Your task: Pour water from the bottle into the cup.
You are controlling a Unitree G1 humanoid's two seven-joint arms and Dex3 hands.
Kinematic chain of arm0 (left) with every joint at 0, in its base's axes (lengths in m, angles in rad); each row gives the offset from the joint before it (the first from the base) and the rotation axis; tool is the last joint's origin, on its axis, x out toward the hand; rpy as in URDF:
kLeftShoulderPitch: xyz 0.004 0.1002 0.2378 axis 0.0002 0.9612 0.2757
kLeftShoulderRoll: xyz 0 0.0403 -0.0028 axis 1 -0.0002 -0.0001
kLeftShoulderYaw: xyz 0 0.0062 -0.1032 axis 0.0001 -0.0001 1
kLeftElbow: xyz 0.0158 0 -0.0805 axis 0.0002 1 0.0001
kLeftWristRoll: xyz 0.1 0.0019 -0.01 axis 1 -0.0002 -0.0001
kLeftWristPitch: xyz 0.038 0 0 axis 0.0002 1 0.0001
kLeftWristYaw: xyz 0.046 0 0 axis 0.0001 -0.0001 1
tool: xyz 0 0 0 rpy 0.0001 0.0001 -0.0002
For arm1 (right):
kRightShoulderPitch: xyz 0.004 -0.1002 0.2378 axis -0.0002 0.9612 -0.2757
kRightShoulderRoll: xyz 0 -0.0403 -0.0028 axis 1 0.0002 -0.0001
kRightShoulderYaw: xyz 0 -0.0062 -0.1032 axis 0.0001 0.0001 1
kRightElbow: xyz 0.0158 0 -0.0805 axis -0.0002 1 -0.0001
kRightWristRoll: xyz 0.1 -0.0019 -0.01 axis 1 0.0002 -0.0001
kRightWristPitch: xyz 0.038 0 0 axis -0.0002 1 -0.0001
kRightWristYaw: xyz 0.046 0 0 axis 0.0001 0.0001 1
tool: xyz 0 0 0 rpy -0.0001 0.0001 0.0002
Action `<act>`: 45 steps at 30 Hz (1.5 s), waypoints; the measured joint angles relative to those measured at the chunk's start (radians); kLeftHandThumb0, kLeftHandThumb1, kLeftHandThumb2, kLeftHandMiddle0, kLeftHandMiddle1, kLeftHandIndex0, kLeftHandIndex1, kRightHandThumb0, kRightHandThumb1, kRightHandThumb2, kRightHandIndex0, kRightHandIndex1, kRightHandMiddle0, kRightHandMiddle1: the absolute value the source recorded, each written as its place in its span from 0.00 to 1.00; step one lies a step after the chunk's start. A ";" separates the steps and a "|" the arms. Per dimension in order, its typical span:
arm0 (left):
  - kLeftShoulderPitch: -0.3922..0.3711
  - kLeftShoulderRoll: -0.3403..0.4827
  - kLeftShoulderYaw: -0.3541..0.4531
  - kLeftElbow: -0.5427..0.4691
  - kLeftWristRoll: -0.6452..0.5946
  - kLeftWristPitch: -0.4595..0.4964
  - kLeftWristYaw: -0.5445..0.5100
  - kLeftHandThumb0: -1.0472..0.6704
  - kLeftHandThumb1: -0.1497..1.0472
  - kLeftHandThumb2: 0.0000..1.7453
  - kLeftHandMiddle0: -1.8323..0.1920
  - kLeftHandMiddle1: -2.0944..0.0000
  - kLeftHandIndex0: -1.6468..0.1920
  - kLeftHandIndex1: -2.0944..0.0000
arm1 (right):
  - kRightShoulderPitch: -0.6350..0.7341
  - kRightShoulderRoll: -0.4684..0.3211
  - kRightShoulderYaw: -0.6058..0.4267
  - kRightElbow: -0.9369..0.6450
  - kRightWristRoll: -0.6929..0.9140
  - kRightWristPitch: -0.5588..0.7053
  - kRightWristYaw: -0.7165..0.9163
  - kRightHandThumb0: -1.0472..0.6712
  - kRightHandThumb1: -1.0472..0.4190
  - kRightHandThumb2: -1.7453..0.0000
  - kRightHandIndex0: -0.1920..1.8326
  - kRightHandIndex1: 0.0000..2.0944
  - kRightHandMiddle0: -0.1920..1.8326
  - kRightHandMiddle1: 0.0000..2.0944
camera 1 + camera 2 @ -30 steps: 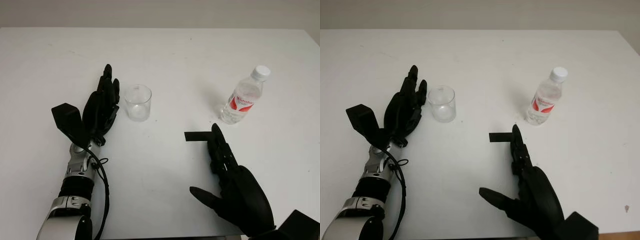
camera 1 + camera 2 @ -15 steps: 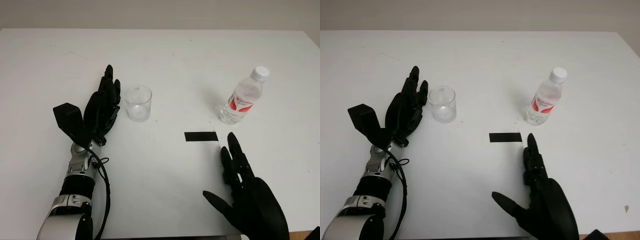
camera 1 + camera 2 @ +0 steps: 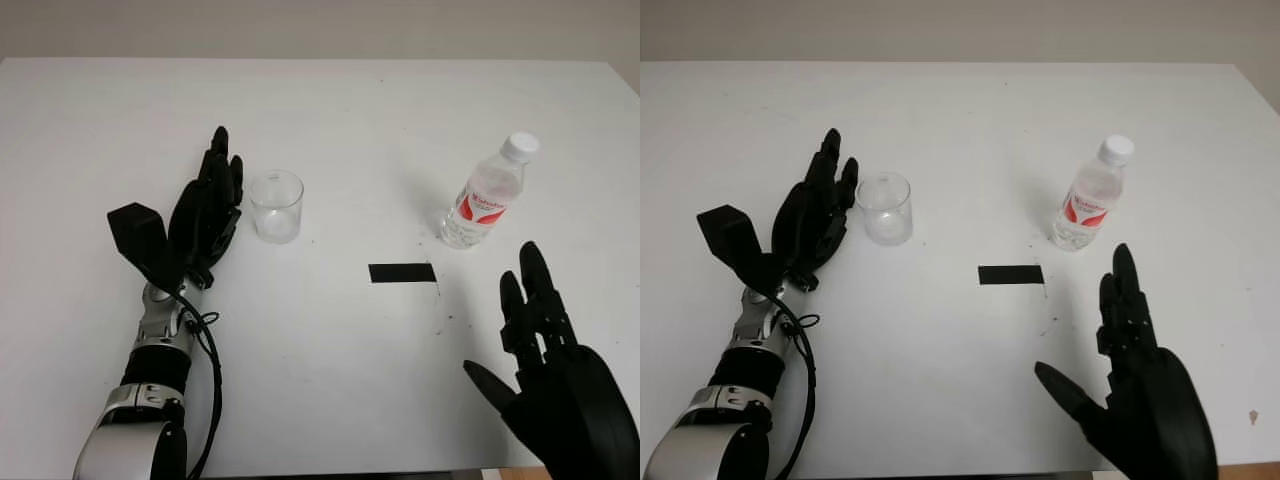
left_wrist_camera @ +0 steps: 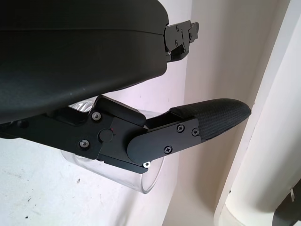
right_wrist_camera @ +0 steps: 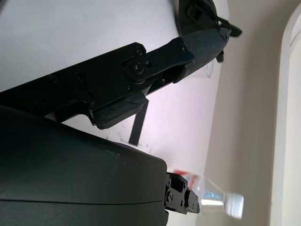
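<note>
A clear plastic water bottle (image 3: 487,196) with a white cap and red label stands upright at the right of the white table (image 3: 330,110). A clear, empty-looking cup (image 3: 276,205) stands left of centre. My left hand (image 3: 207,203) is open, just left of the cup and close beside it; the cup's rim (image 4: 141,186) shows behind its fingers in the left wrist view. My right hand (image 3: 545,350) is open near the table's front right, below the bottle and apart from it. The bottle (image 5: 214,200) also appears in the right wrist view.
A short strip of black tape (image 3: 402,272) lies on the table between cup and bottle, nearer the bottle. The table's front edge runs just below both forearms. A pale wall stands behind the table.
My right hand has moved rightward from over the black tape to the front right, uncovering the tape. The left hand, cup and bottle have stayed put.
</note>
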 measured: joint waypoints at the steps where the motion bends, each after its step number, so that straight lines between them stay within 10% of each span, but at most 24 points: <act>1: -0.001 0.000 0.000 0.005 0.000 -0.002 -0.002 0.11 1.00 0.41 1.00 1.00 1.00 1.00 | -0.003 -0.002 -0.008 -0.003 0.004 0.009 0.001 0.06 0.06 0.97 0.00 0.00 0.00 0.00; 23: -0.020 0.005 0.010 0.027 -0.002 -0.015 -0.024 0.11 1.00 0.42 1.00 1.00 1.00 1.00 | -0.404 -0.176 -0.126 0.111 0.002 0.250 0.078 0.05 0.07 0.97 0.00 0.00 0.00 0.00; 45: -0.020 0.016 0.018 0.028 -0.010 -0.015 -0.035 0.13 1.00 0.43 1.00 1.00 1.00 1.00 | -0.583 -0.139 -0.085 0.281 0.017 0.257 0.075 0.06 0.07 0.97 0.00 0.00 0.00 0.00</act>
